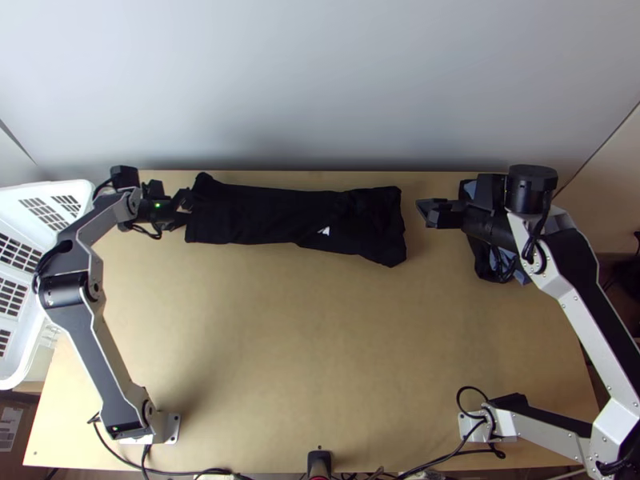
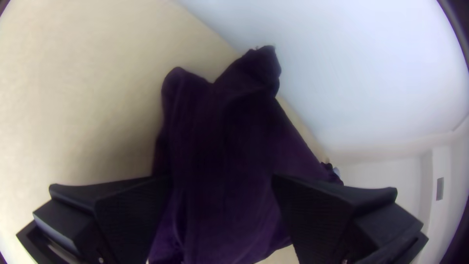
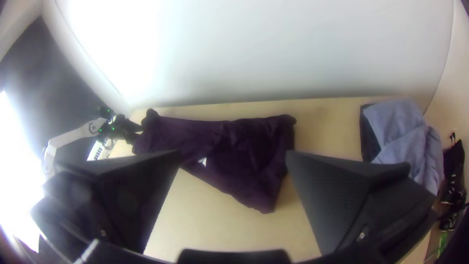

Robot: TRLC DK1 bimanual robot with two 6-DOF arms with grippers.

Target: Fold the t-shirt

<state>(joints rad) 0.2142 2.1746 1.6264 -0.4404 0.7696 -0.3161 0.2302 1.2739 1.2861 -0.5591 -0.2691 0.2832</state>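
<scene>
The black t-shirt (image 1: 272, 216) lay on the surface (image 1: 320, 336) near its far edge, folded into a long narrow strip running L to R, approx parallel to the wall (image 1: 320, 80). Its L end had a small corner sticking out twd the wall; the R end was wider & rumpled, w/ a corner pointing twd the near side. A small white mark (image 1: 324, 230) sat on the R half.

L gripper (image 1: 189, 206) was at the shirt's L end, jaws spread; whether they touched cloth, can't tell. R gripper (image 1: 424, 214) was high above the surface, off to the R of the R end, apart from it, jaws also spread w/ nothing pinched.

Top view had the white basket (image 1: 14, 196) at the surface's L side, plus both arms' bases. L wrist view gave a close look at creases & two rounded peaks at one end of the shirt, w/ cloth seen b/w the jaws. R wrist view had the R part as a broad, roughly triangular shape, & showed more of the blue-grey cloth (image 3: 405, 127), which in top view was mostly hidden under the R arm.
</scene>
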